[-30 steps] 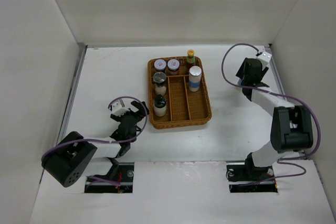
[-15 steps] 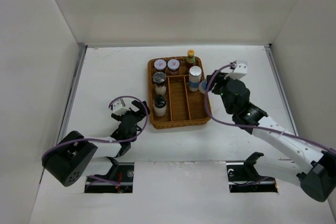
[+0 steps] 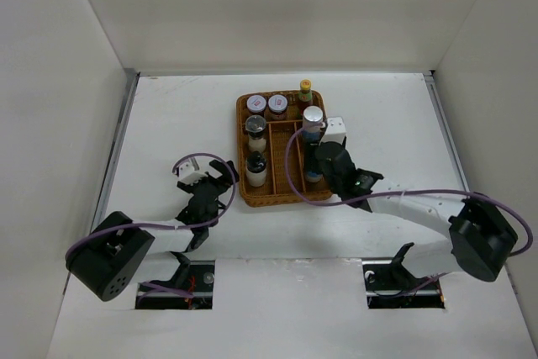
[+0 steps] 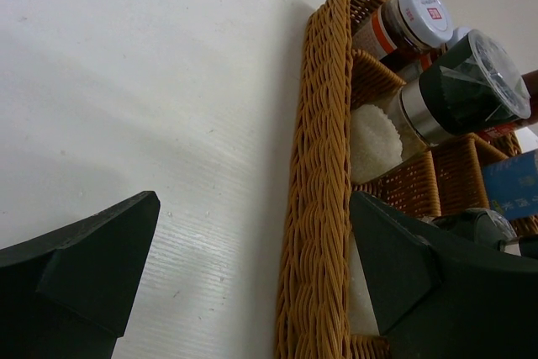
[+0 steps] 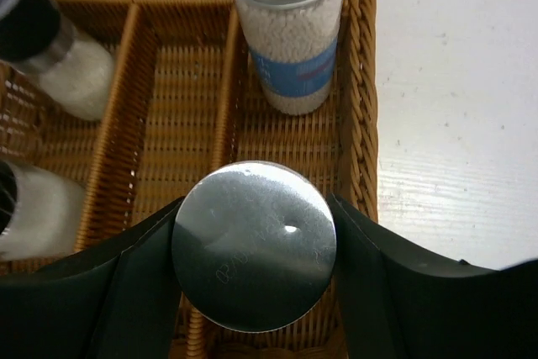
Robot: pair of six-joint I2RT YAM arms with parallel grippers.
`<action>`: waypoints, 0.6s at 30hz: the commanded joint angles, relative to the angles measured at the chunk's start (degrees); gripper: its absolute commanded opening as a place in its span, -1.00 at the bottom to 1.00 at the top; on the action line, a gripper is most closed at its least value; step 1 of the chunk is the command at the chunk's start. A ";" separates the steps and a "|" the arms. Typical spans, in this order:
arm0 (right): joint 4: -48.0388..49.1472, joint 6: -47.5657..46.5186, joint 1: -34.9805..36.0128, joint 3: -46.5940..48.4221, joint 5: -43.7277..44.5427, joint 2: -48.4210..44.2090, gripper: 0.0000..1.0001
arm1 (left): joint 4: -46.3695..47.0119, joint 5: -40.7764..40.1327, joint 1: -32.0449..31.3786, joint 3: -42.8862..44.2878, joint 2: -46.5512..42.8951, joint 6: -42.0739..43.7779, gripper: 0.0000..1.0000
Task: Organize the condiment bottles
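My right gripper is shut on a silver-capped shaker and holds it upright over the right compartment of the wicker tray. The other silver-capped blue-labelled shaker stands just behind it. Two pink-white-lidded jars and the yellow-capped dark bottle stand at the tray's back. The grey-lidded jar and the black-capped white bottle stand in the left column. My left gripper is open and empty at the tray's left wall.
The tray's middle compartment holds nothing. White walls close the table on the left, back and right. The right arm's purple cable loops over the tray. Bare table lies left and right of the tray.
The right arm has swung from the far right of the table leftwards to the tray's right compartment, with the shaker in its fingers. The left arm has not moved.
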 commanded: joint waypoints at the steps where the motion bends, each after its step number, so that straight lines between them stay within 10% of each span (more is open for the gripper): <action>1: 6.90 -0.26 1.50 0.13 4.07 0.56 0.11 | 2.54 0.15 0.53 1.66 -1.59 -0.20 1.00; 10: 7.25 -0.26 2.74 -0.39 4.34 -2.76 0.96 | 1.83 0.59 1.32 1.93 -1.33 0.16 1.00; 18: 9.61 -0.18 -2.61 -5.22 3.99 -19.19 1.00 | -1.58 3.05 1.58 2.72 -4.66 1.65 1.00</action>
